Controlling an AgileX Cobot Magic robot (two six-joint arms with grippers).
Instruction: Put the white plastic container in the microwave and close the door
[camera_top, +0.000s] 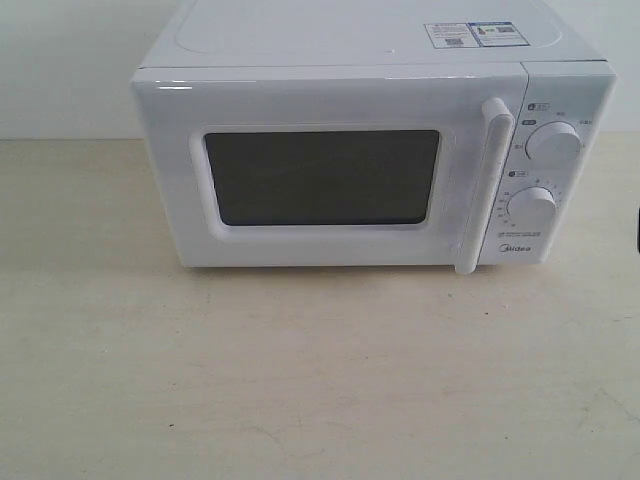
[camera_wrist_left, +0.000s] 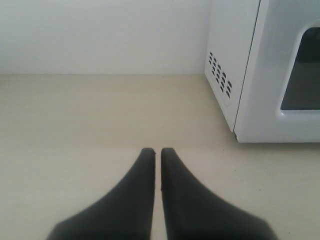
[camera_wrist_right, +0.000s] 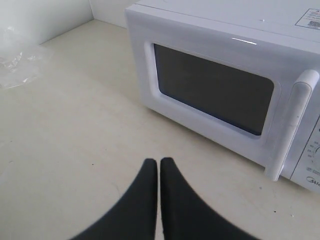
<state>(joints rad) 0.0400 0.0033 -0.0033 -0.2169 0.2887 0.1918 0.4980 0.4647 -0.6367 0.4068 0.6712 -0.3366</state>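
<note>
Both the left gripper (camera_wrist_left: 157, 151) and right gripper (camera_wrist_right: 159, 161) are pinched shut, empty, the right nearer the upright white bar handle (camera_wrist_right: 292, 125), upper right, on the closed door (camera_top: 320, 100) of the boxy white microwave (camera_top: 350, 40); no white plastic container shows.

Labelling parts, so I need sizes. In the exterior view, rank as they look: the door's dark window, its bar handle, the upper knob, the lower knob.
Largest: dark window.
Next: bar handle.
Smallest: upper knob and lower knob, alike in size, so tied.
</note>
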